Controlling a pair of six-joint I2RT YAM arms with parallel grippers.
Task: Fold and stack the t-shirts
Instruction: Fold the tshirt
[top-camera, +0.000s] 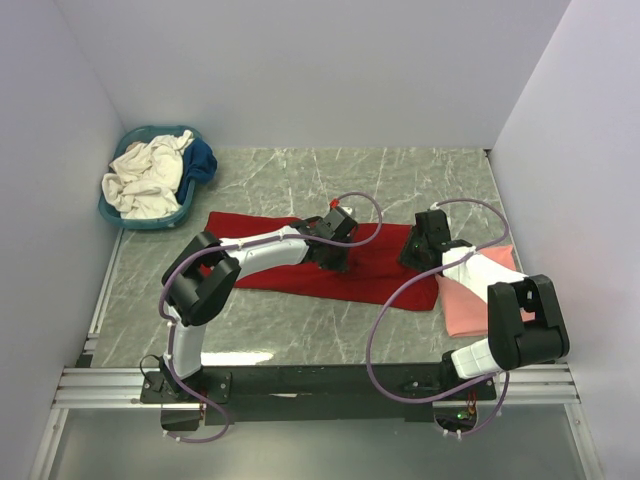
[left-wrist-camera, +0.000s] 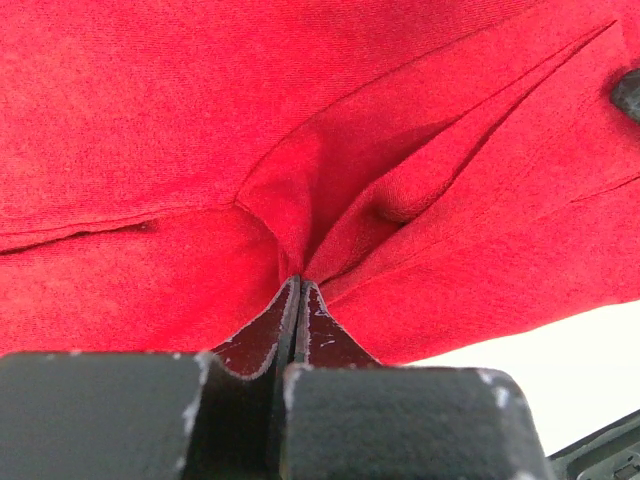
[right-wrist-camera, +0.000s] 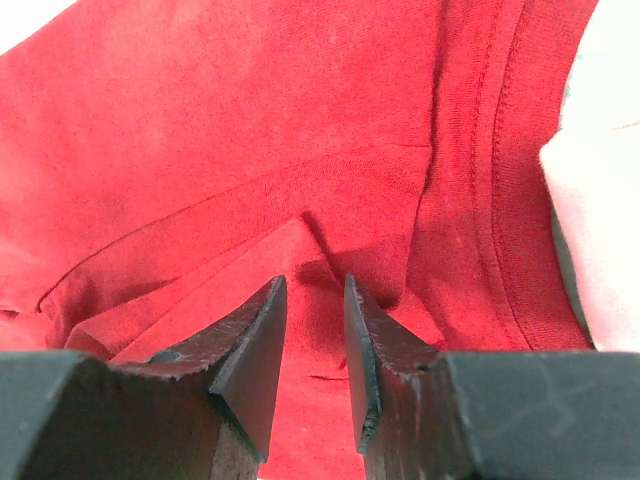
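Left pincer (left-wrist-camera: 298, 284) clenched on deep red t-shirt (left-wrist-camera: 200, 120) fold; right pincer (right-wrist-camera: 314, 285) against same shirt, grip unclear.

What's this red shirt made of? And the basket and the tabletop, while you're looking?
Red shirt: soft matte knit, probably cotton jersey, going by the fine texture, stitched hem and loose folds. Basket: teal with a rigid, even rim, likely moulded plastic. Tabletop: grey-green with pale veining, so it looks like marble. Whether it is real stone or a printed laminate cannot be told.

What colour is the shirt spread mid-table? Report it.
The shirt is deep red, plain; the left wrist view shows it best.
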